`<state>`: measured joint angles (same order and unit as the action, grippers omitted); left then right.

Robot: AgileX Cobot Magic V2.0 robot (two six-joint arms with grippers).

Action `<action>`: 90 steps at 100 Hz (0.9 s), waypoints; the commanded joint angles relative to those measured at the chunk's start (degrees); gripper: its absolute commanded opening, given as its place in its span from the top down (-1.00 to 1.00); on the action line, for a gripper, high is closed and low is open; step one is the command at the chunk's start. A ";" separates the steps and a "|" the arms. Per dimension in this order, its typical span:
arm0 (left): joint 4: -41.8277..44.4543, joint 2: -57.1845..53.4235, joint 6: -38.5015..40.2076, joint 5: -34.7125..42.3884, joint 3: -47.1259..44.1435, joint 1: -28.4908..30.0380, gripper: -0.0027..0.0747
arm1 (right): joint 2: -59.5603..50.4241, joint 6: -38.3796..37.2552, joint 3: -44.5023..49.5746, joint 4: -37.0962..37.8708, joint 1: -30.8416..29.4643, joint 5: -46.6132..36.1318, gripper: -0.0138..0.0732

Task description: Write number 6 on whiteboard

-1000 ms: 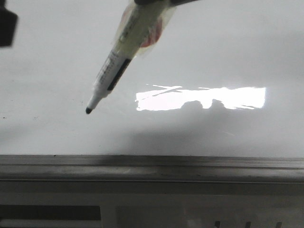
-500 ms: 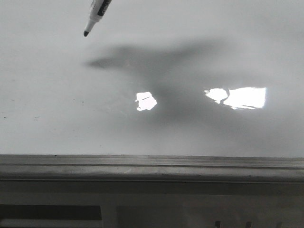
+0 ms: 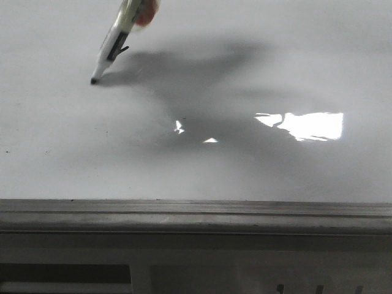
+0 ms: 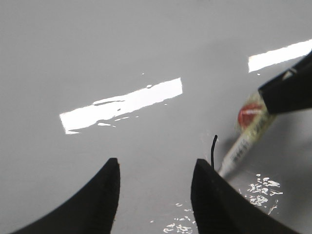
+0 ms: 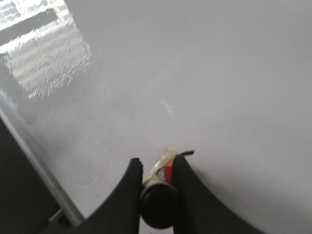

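Clamped between my right gripper's [image 5: 157,175] two dark fingers [image 5: 127,195] is a marker pen [image 3: 117,38]; from the right wrist view I see its round black end cap and a bit of red and pale label squeezed in the narrow gap. Over on my left gripper [image 4: 155,192], the jaws stand apart with nothing but bare board showing between them.

From the front, the marker pen slants down and to the left, and its black tip meets the whiteboard [image 3: 275,67] in the far left part of the glossy surface, right where its own shadow begins. Bright window reflections sit nearer the middle and right of the board, and the grey metal edge strip [image 3: 196,215] runs along the near side.

From my left wrist view, a short, thin, slightly curved black stroke [image 4: 213,148] rises from beside the pen's tip. That is all of the number 6 I can see; no loop shows.
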<state>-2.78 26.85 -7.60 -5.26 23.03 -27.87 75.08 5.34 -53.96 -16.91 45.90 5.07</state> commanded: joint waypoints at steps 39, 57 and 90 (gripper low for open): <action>-0.66 0.14 0.60 3.53 1.96 0.14 0.12 | -5.01 1.17 0.40 2.50 0.00 0.90 0.83; -0.66 0.14 0.60 2.64 1.96 0.14 0.12 | -0.74 1.37 -1.73 3.05 3.17 -0.01 0.83; -2.00 0.14 0.60 -1.61 1.96 -3.93 0.12 | -3.56 1.48 -1.73 3.05 6.56 0.13 0.83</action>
<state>-3.46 26.85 -7.50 -8.49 23.03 -28.88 74.51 5.74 -53.78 -14.54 50.73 8.87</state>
